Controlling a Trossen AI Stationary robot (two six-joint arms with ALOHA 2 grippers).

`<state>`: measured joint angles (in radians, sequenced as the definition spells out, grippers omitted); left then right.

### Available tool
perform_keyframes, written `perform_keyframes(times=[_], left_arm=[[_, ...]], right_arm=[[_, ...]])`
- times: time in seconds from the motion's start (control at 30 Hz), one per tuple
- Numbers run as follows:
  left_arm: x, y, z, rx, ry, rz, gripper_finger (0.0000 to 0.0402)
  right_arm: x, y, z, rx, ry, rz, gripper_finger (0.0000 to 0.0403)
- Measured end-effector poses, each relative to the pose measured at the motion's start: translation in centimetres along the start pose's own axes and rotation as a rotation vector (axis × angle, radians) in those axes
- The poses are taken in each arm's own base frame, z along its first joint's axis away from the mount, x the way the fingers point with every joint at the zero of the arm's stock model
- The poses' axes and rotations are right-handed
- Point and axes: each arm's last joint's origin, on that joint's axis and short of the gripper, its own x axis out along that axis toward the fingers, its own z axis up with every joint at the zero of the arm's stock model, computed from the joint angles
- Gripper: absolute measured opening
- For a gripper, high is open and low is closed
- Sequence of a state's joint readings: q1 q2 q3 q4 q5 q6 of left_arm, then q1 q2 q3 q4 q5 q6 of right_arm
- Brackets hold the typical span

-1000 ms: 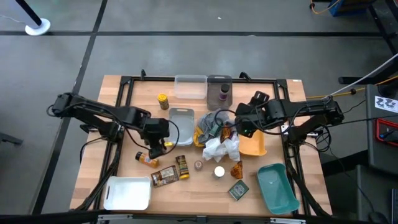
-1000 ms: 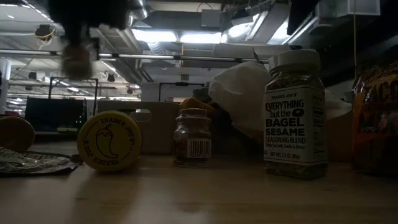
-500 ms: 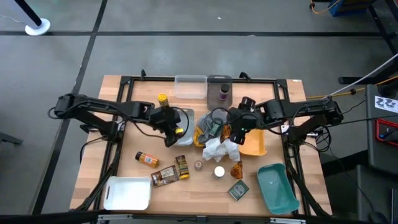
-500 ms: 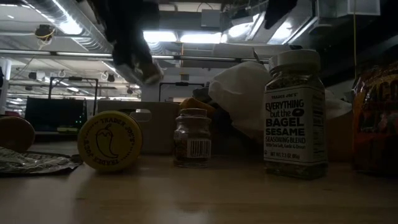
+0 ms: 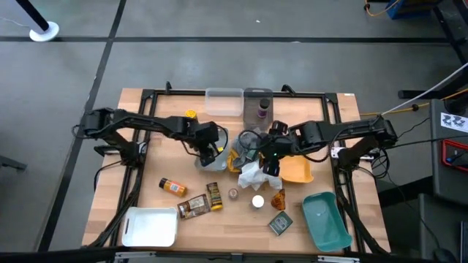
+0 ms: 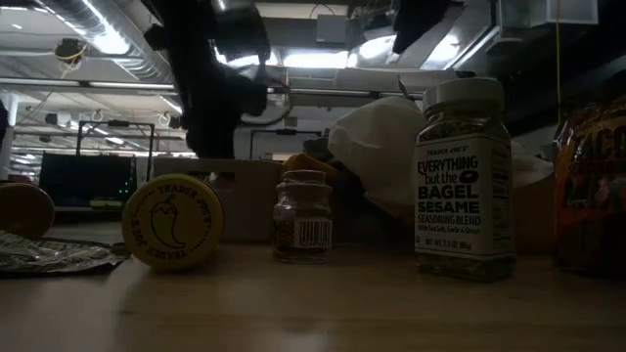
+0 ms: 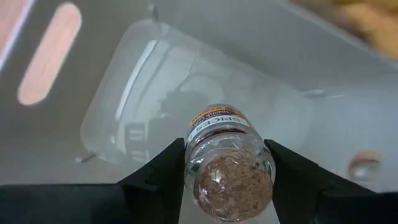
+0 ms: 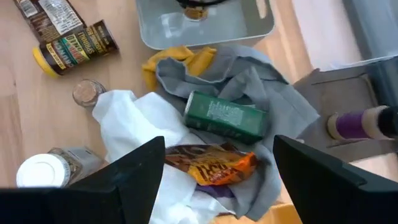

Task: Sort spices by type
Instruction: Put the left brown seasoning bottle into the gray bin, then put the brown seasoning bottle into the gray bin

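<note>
My left gripper (image 5: 208, 150) is over the light grey tray (image 5: 213, 133) at mid-table, shut on a small clear jar (image 7: 227, 163) of brown spice. In the low view it shows as a dark shape (image 6: 210, 93). My right gripper (image 8: 217, 186) is open above the heap of grey and white cloths (image 5: 256, 169), where a green tin (image 8: 225, 117) and an orange-brown packet (image 8: 211, 163) lie. On the near table are an orange bottle (image 5: 173, 187), brown packets (image 5: 194, 207), a tiny pot (image 5: 233, 193) and a white-capped jar (image 5: 257, 201). My left gripper pinches the jar's glass body (image 7: 193, 155) between its two fingers, one on each side, close to the base. The base faces the wrist camera and the label end points down at the grey tray. The jar hangs clear above the tray floor.
A yellow jar (image 5: 191, 117) stands left of a clear tray (image 5: 224, 101). A dark grey tray (image 5: 257, 96) at the far edge holds a purple jar (image 5: 262, 111). A yellow tray (image 5: 298, 171), teal tray (image 5: 327, 219), white tray (image 5: 151, 226) and dark tin (image 5: 279, 223) fill the near and right side.
My left gripper has carried the jar from beside the orange bottle toward the far edge and right, ending over the light grey tray. My right gripper has moved left from above the yellow tray to above the cloth heap.
</note>
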<state>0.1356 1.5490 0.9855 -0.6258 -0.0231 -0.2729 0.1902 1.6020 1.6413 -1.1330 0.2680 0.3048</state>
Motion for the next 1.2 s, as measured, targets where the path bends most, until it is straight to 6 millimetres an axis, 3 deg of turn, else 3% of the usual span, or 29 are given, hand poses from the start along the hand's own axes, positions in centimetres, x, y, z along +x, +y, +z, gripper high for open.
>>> perform_keyframes(times=[0.4, 0.6, 0.77, 1.2], left_arm=[[3.1, 0.1, -0.3, 0.073, 0.110, 0.025, 0.0175], [3.3, 0.0, 0.0, 0.064, 0.081, 0.017, 0.0225], [2.9, -0.1, 0.2, 0.067, 0.085, 0.013, 0.0255], [-0.8, -0.5, 2.1, 0.094, 0.143, 0.025, 0.0260]], right_arm=[[2.6, 1.3, 1.0, -0.069, 0.002, 0.075, 0.0298], [3.2, 1.5, 1.1, -0.077, 0.015, 0.086, 0.0298], [3.2, 1.6, 1.3, -0.073, -0.001, 0.093, 0.0298], [3.1, 2.3, 2.5, -0.154, -0.123, 0.221, 0.0298]])
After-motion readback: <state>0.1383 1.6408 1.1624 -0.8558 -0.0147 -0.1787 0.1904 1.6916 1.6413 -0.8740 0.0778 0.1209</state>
